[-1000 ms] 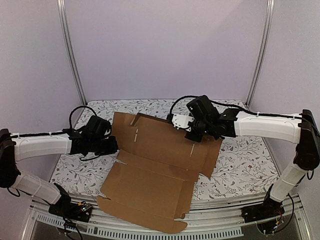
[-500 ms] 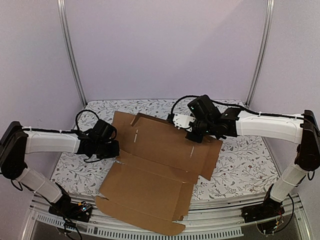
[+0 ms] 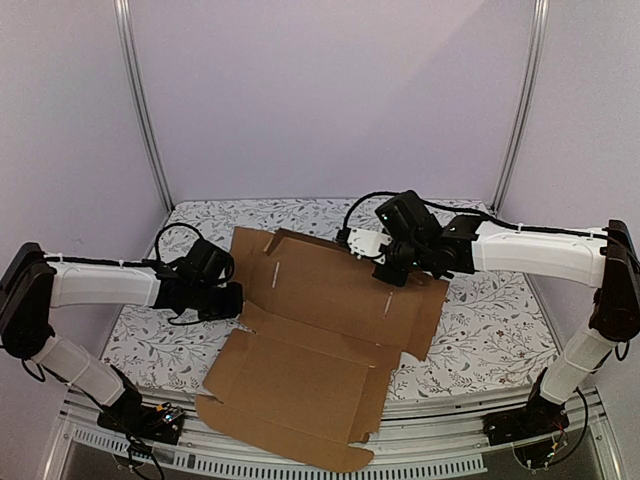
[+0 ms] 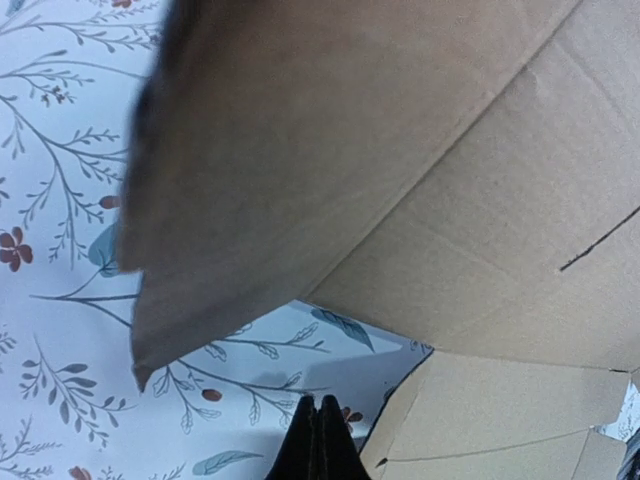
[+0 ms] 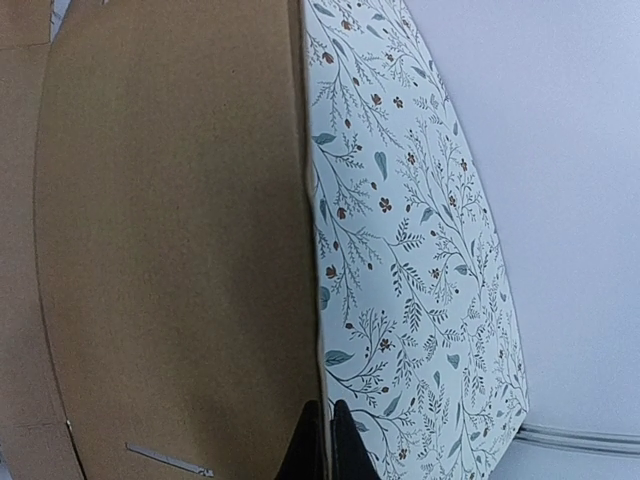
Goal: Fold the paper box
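Paper box (image 3: 320, 330), still unfolded, being nudged rightward on the desk (image 3: 480, 330) by left fingers (image 4: 305, 452) just pinched shut empty; right fingers (image 5: 345, 448) likewise closed, gripping the box's raised edge.

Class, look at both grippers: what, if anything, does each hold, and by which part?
Left gripper: nothing; it is shut, just short of the paper box. Right gripper: the paper box, by its raised edge.
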Motion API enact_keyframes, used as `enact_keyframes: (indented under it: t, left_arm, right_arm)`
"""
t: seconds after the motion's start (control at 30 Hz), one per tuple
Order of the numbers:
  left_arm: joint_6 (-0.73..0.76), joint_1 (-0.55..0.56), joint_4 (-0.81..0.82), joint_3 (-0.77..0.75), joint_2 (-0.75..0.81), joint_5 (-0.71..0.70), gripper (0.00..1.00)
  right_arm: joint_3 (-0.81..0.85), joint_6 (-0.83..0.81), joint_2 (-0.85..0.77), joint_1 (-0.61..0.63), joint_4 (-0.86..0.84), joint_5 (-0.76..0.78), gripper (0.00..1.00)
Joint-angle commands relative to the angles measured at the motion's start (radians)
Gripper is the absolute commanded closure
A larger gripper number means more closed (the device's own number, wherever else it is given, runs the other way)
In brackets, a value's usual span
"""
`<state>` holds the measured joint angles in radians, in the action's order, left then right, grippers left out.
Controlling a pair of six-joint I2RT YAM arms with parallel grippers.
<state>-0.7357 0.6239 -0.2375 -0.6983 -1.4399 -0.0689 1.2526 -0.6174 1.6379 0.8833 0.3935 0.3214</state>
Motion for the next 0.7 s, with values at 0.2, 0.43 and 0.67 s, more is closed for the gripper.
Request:
enact_keyframes:
  t: [0.2,0.43,0.67]
  left_arm:
    - [-0.017,0.072,0.037,-0.044,0.017,0.097,1.00]
    - [-0.039,0.122,0.045,-0.055,0.011,0.079,1.00]
    - [-0.055,0.167,0.063,-0.075,-0.028,0.072,1.00]
  right_arm:
    - [0.019,0.053,-0.006,-0.002,-0.034,-0.012,1.00]
    - [0.016,0.063,-0.001,-0.002,-0.036,-0.010,1.00]
    - [0.015,0.067,-0.001,-0.002,-0.036,-0.015,1.00]
